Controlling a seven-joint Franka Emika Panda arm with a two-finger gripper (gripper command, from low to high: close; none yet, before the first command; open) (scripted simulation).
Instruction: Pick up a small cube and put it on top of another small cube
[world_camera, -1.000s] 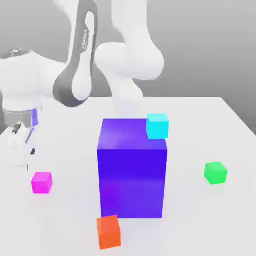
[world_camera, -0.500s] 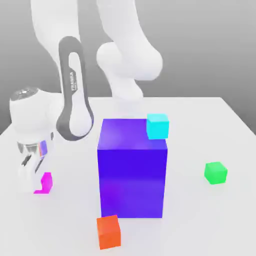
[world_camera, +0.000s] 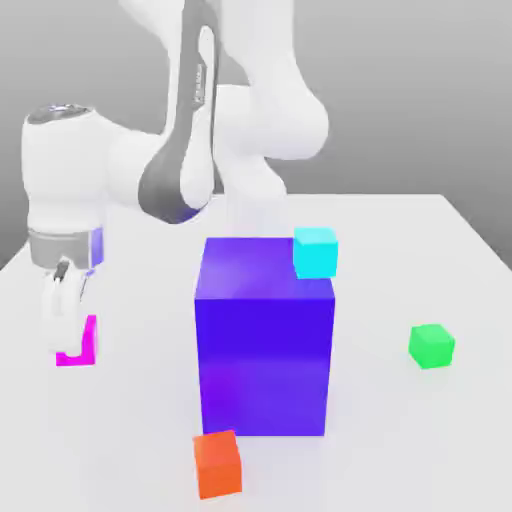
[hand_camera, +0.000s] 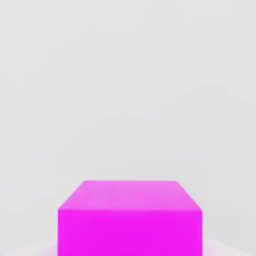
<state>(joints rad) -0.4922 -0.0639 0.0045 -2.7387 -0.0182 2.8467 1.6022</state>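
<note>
Since a second ago your gripper (world_camera: 68, 335) has come down from above the table and its jaws have closed on the pink cube (world_camera: 80, 342), which sits higher in the exterior view than where it first lay on the table (world_camera: 120, 430).

Item, green cube (world_camera: 431, 345): at 3 o'clock of the blue block (world_camera: 264, 350), well apart.

Item, cyan cube (world_camera: 315, 251): at the block's top, 1 o'clock corner.

Item, orange cube (world_camera: 217, 464): 7 o'clock of the block.

The exterior view looks down across the table (world_camera: 400, 260) from its front, while the hand view sits close above the pink cube (world_camera: 80, 345) (hand_camera: 130, 217), seen by both
</note>
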